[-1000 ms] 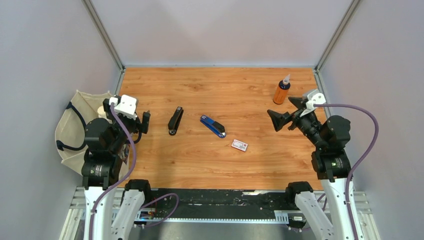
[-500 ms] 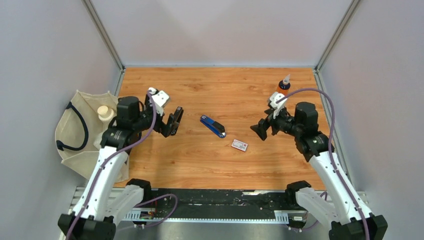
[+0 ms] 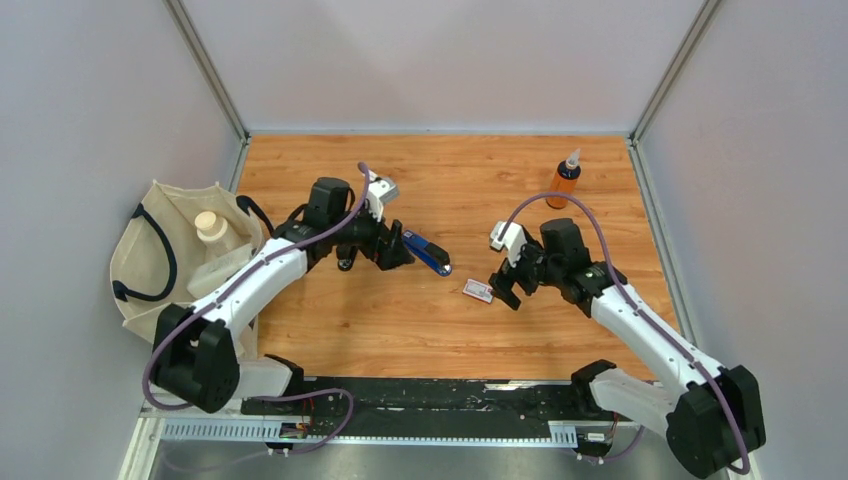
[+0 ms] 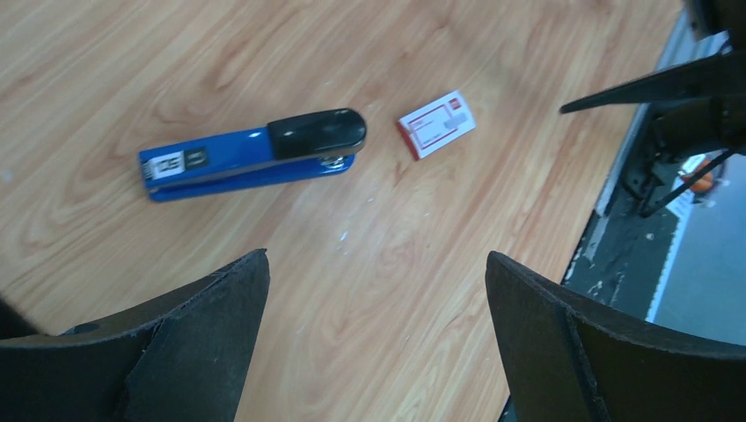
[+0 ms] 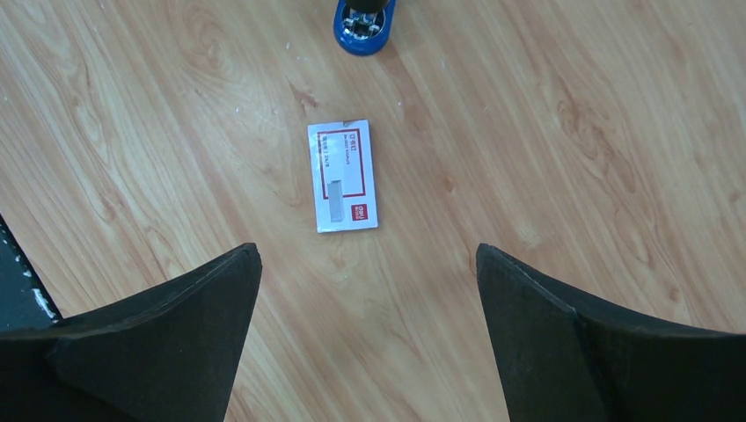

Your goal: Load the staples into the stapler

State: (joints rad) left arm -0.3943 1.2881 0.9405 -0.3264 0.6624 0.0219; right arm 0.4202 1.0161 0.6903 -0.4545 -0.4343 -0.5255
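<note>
A blue stapler with a black top (image 3: 426, 252) lies closed on the wooden table; it also shows in the left wrist view (image 4: 255, 156). The staples box (image 3: 478, 291), white with a red label, lies flat to its right, and shows in the left wrist view (image 4: 436, 125) and the right wrist view (image 5: 343, 176). A grey staple strip (image 5: 338, 198) is printed on the box. My left gripper (image 3: 398, 256) is open and empty just left of the blue stapler (image 4: 376, 257). My right gripper (image 3: 505, 290) is open and empty just right of the box (image 5: 368, 251).
A black stapler (image 3: 344, 265) lies mostly hidden under my left arm. An orange bottle (image 3: 563, 182) stands at the back right. A beige bag (image 3: 160, 255) with a jar lies off the table's left edge. Grey walls enclose the table.
Both arms have reached inward: the left gripper moved right, past the black stapler to the blue one. The right gripper moved left and down to the staples box. The objects have not moved.
</note>
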